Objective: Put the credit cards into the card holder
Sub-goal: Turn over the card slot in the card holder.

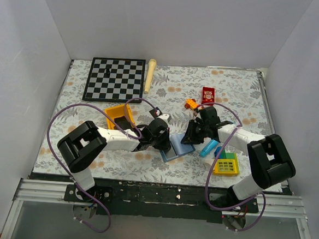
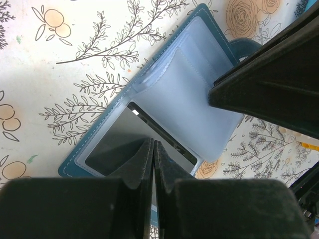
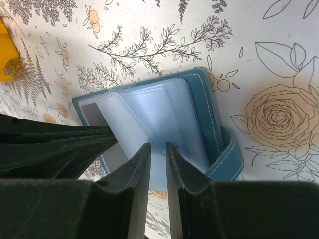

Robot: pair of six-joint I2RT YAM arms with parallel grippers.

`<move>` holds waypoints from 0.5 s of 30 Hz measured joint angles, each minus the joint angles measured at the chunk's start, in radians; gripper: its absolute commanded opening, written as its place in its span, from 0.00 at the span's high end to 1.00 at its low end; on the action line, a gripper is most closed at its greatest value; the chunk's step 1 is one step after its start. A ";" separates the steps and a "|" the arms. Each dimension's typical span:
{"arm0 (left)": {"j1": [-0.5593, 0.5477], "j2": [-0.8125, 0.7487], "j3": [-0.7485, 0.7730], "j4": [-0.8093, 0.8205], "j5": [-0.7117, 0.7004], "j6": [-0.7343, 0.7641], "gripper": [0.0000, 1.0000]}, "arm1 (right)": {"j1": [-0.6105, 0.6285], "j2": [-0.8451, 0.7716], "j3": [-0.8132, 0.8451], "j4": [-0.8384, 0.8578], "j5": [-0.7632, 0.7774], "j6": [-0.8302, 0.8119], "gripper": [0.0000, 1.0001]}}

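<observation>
An open card holder [image 2: 192, 94] lay on the bench [image 2: 60, 74]; left gripper [image 2: 152, 145], closed, touched the black card [image 2: 117, 142] inside; right gripper [image 3: 158, 147] was slightly apart above

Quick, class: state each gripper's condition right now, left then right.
Left gripper: shut, tips on the black credit card inside the card holder.
Right gripper: slightly open, straddling a clear sleeve; grip cannot be told.
</observation>
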 measured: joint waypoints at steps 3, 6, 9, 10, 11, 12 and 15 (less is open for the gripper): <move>0.000 0.003 0.001 0.003 0.002 -0.001 1.00 | 0.000 0.000 0.000 -0.002 0.000 -0.002 0.73; 0.000 0.005 0.002 0.007 0.004 -0.001 1.00 | 0.000 0.000 0.000 -0.004 0.002 -0.003 0.73; 0.000 0.006 0.002 0.009 0.005 -0.001 1.00 | 0.000 -0.013 0.000 -0.022 0.023 -0.006 0.71; 0.000 0.008 0.002 0.010 0.006 -0.002 1.00 | 0.000 -0.025 0.000 -0.032 0.034 -0.008 0.71; 0.000 0.010 0.003 0.014 0.010 -0.002 1.00 | 0.000 -0.040 0.000 -0.041 0.046 -0.011 0.71; 0.000 0.012 0.003 0.019 0.014 -0.002 1.00 | 0.000 -0.058 0.000 -0.050 0.056 -0.015 0.71; 0.000 0.016 0.003 0.028 0.022 -0.002 1.00 | 0.000 -0.100 0.000 -0.065 0.075 -0.027 0.72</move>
